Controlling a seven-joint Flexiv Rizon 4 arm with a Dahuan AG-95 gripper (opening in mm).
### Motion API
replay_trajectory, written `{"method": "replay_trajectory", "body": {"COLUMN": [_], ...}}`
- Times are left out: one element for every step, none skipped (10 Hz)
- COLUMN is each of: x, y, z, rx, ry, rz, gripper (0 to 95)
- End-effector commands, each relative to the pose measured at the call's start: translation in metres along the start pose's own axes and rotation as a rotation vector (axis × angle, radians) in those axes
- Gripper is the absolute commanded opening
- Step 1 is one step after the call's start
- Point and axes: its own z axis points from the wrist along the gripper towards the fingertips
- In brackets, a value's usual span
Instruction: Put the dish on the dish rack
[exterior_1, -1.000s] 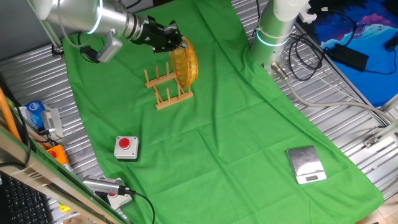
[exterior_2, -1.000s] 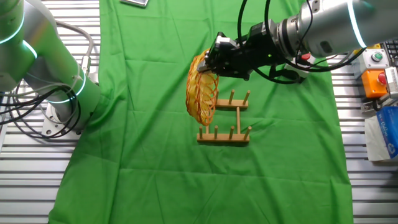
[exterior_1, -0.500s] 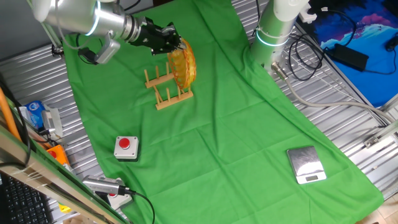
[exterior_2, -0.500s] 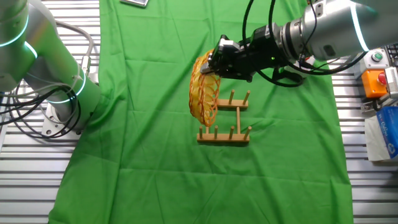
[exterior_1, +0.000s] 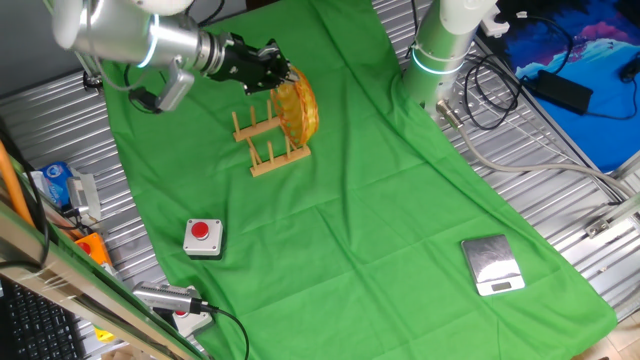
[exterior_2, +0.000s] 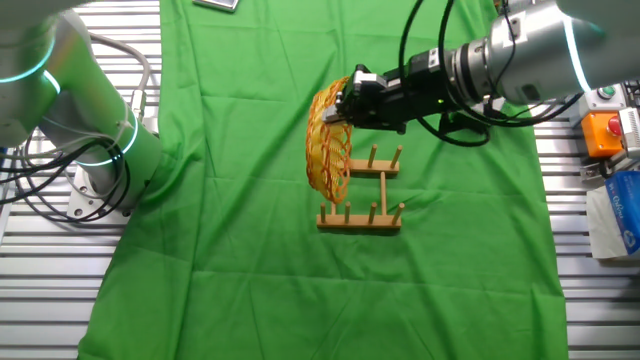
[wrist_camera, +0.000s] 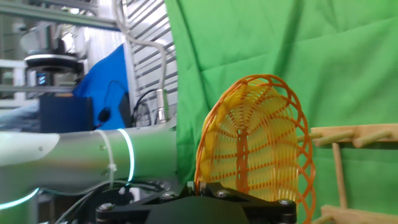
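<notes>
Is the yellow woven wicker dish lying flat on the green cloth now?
No, the yellow woven wicker dish stands on edge at one end of the light-brown wooden dish rack, with the end effector at its upper rim.

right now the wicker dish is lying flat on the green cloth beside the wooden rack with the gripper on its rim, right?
Not flat. The wicker dish stands on edge at the end of the wooden dish rack, as the other fixed view shows. The gripper is at its top rim, and the green cloth lies underneath.

arm reaches slanting downward, fingers (exterior_2: 345, 98) pinched shut at its tip.
</notes>
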Motion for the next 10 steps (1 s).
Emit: {"method": "replay_trajectory", "body": {"x": [-0.0002,0.0000,0.0001,0.0007,0.0010,0.0012,0.0012,0.0012,0.0012,0.0013], "y": [-0.0003,-0.0001,0.0000,0.0004,0.0008,0.0009,0.0007,0.0007,0.0004,0.0003], "z": [0.0003,0.0006,0.0006,0.0006,0.0011,0.0015,0.0017,0.0018,0.0019,0.0020], "rx": [-0.026,-0.025,-0.024,-0.023,-0.023,-0.024,-0.024,-0.023,-0.024,-0.024], "ry": [0.013,0.030,0.039,0.042,0.042,0.044,0.052,0.056,0.056,0.056], "rz": [-0.025,-0.028,-0.028,-0.026,-0.028,-0.030,-0.027,-0.022,-0.022,-0.022], "gripper": [0.0,0.0,0.0,0.0,0.0,0.0,0.0,0.0,0.0,0.0]}}
